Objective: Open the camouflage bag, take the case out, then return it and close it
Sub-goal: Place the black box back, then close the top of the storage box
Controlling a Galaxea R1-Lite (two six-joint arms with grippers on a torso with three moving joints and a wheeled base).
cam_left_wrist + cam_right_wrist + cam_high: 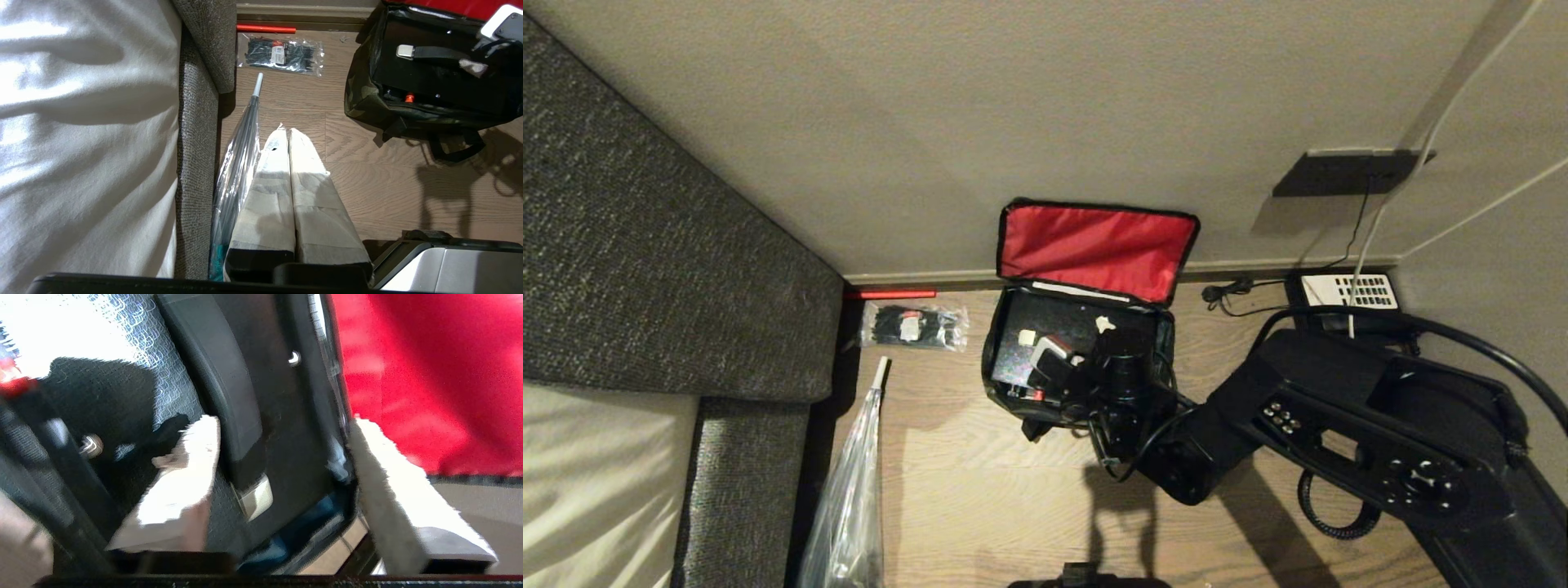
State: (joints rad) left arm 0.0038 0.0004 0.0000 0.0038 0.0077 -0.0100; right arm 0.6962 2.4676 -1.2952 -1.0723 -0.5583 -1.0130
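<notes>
— Right gripper (pixel 282 457) sits over the open camouflage bag (pixel 367 102), fingers spread, w/ the case's handle (pixel 229 396) lying between them but not clamped; so we're holding nothing, agreed?

— Agreed; jaws apart, both white-wrapped pads (pixel 184 473) clear of the handle. Left gripper (pixel 289 134) hangs parked near the floor (pixel 980 506) beside the sofa (pixel 645 245), fingers pressed together, empty.

— Where's the case (pixel 1054 335)?

— Lying flat inside the bag, handle up, red latch (pixel 409 97) at its near edge; bag stands on the floor against the wall (pixel 931 122), lid flipped back so the red lining (pixel 1094 249) leans on the wall.

— Progress, then?

— Bag is opened; we can't tell from this alone whether the case is yet to come out or is already put back. Either way the lid isn't closed, so zipping up is def. left.

— Materials?

— Case: hard, glossy black, flat rectangle w/ a fine scale-like texture up close; handle a black strap w/ pale metal-looking ends. Bag: soft boxy fabric, sagging walls, black trim, loose straps on the floor. Floor is wood-grain plank; sofa coarse grey weave.
</notes>
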